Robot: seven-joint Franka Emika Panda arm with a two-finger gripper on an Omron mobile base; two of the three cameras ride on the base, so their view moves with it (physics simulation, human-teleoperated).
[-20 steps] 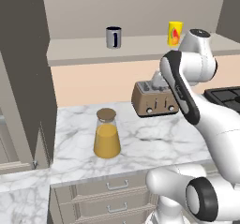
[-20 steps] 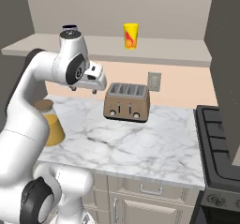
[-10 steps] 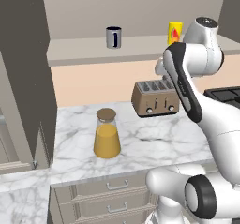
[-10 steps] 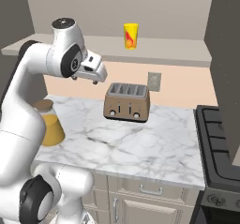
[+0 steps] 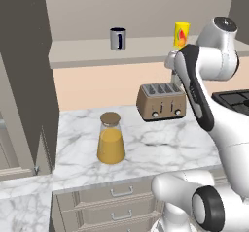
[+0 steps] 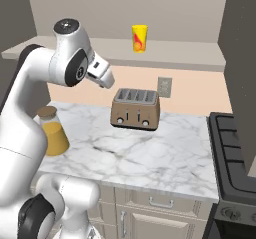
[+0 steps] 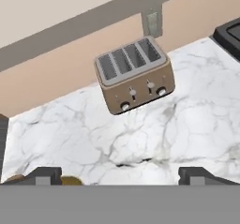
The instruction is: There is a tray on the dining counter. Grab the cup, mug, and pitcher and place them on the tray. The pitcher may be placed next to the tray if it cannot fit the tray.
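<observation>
Pitcher (image 5: 111,140), corked, holds orange liquid on marble worktop (image 5: 160,146); claw (image 7: 119,175) wide, empty.

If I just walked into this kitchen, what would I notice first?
Probably the big white robot arm reaching up over the marble worktop, its gripper open above the brown toaster. Next, the pitcher of orange liquid with a cork lid, standing on the worktop to the toaster's left. Up on the shelf behind sit the silver-grey mug and the bright yellow cup.
</observation>
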